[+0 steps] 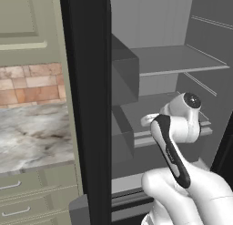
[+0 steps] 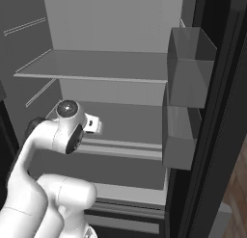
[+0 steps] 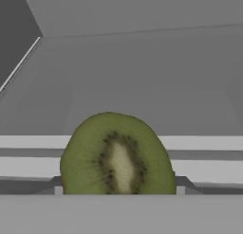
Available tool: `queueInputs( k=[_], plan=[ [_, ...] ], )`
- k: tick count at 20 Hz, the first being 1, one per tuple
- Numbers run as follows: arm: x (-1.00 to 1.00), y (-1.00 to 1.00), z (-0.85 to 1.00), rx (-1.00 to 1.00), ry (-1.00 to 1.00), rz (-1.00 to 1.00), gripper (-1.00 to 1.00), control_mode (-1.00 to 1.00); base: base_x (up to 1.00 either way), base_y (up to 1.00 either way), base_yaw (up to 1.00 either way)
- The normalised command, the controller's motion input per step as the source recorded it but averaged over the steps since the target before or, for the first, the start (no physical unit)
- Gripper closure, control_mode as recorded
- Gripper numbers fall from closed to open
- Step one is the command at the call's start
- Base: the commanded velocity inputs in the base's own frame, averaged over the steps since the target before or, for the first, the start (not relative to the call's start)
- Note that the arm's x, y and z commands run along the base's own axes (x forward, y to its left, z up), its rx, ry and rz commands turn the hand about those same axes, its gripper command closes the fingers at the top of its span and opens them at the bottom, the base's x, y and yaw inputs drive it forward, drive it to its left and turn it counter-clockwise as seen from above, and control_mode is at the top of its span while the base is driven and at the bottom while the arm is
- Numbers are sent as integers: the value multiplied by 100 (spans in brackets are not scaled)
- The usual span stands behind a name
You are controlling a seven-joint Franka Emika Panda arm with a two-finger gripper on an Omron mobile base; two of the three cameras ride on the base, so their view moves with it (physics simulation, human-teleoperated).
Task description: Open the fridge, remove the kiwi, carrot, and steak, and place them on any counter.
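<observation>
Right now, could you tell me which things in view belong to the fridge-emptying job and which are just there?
Part of the job:
- fridge, doors open
- kiwi, a cut half right in front of the hand camera
- counter

Just there:
- door bins
- green drawers
- brick backsplash

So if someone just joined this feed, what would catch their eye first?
Probably the kiwi, a cut green face with pale core, close up at the bottom centre of the hand view against the grey interior. Next, the white arm reaching into the open fridge, wrist over the lower shelf. To the left of the black door lies the marbled counter.
</observation>
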Motion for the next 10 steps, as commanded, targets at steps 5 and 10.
queueInputs(
  k=[5, 10],
  plan=[
    [-96, -15, 100, 0, -5, 0, 100, -100, 0, 0, 0],
    [-79, -16, 99, 0, -1, 0, 100, -100, 0, 0, 0]
  ],
)
